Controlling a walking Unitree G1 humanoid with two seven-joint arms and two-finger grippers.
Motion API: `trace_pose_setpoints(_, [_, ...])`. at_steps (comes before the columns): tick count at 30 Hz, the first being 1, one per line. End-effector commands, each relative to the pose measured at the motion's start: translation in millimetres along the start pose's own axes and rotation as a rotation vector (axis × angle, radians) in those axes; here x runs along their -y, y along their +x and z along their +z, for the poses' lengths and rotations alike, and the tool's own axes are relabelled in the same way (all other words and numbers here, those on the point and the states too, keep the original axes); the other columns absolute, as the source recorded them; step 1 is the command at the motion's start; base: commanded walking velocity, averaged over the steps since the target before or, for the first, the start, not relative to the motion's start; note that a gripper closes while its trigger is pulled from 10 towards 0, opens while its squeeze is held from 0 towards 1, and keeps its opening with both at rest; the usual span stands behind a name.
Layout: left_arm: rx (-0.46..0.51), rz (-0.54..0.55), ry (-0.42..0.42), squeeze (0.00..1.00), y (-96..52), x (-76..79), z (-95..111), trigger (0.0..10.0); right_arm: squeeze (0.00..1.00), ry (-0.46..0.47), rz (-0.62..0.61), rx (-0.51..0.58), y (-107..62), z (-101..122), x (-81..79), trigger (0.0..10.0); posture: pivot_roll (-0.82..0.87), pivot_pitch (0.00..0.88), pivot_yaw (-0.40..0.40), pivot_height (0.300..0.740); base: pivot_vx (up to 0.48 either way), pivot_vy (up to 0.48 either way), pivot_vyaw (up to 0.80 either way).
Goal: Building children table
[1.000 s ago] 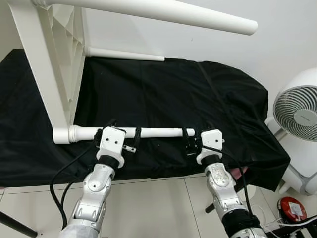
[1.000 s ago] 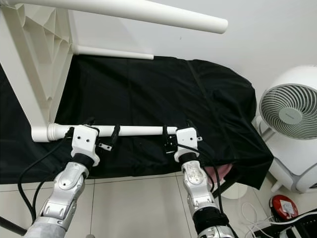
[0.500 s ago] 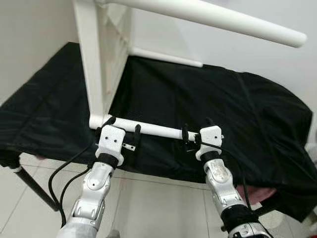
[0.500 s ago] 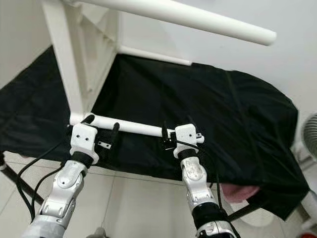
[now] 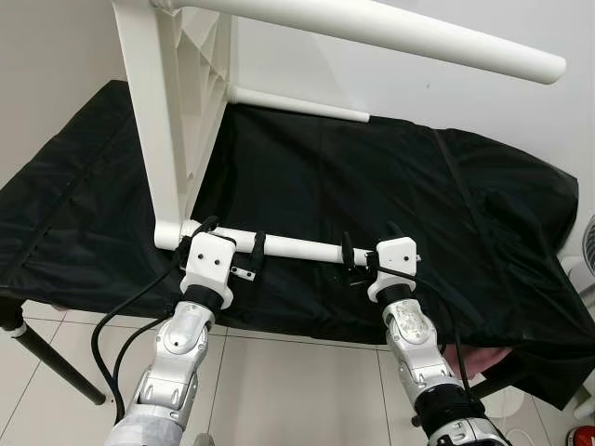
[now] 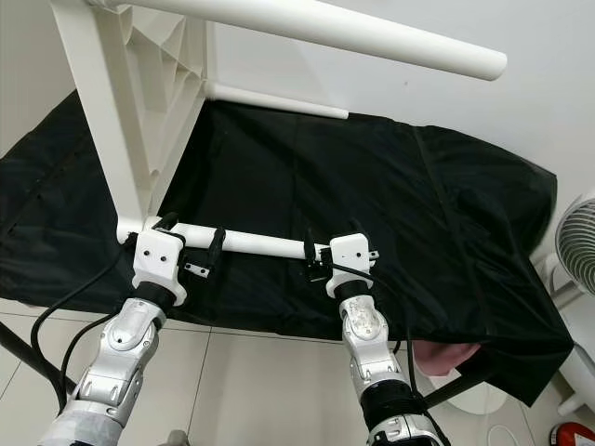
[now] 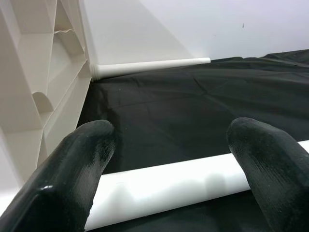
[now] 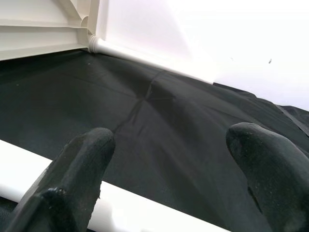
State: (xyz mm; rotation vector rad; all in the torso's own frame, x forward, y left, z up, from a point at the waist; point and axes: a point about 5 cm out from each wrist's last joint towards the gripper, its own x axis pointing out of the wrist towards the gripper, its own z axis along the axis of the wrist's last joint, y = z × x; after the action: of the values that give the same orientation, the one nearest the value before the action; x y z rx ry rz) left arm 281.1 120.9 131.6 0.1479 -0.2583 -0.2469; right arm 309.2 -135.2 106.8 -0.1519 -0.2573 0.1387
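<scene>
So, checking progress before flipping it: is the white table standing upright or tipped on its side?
On its side: the table top stands vertical on the black cloth, its legs pointing out sideways.

From the head we look forward and down, both eyes taking in the same black cloth (image 5: 372, 186), the white leg (image 5: 288, 248) and our two arms, the right eye set slightly aside. Our left wrist camera sits close behind its fingers (image 7: 77, 169), looking along them across the leg (image 7: 169, 186) to the wall. Our right wrist camera looks likewise over the cloth (image 8: 159, 125), sharing that leg (image 8: 19, 159).
</scene>
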Motion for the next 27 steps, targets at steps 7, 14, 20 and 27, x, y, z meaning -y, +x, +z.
trace_pose_setpoints(7, [-0.002,-0.039,-0.016,0.00,1.1,2.5,-1,10.0,0.00,-0.008,-0.029,0.004,-0.5,-1,7.7,10.0,0.02,0.000,-0.096,0.740,0.000,0.000,0.00])
trace_pose_setpoints(14, [-0.030,-0.097,-0.038,0.00,2.4,7.3,-2,10.0,0.00,-0.041,-0.094,-0.003,7.4,4,15.2,10.0,0.03,0.000,-0.092,0.740,0.000,0.000,0.00])
trace_pose_setpoints(20, [-0.032,-0.112,-0.036,0.00,5.3,7.9,-1,10.0,0.00,-0.024,-0.116,0.004,11.5,8,17.6,10.0,0.02,0.000,-0.087,0.740,0.000,0.000,0.00])
trace_pose_setpoints(27, [-0.025,-0.097,-0.043,0.00,7.2,4.9,1,10.0,0.00,-0.030,-0.107,0.006,9.2,7,16.5,10.0,0.02,0.000,-0.086,0.740,0.000,0.000,0.00])
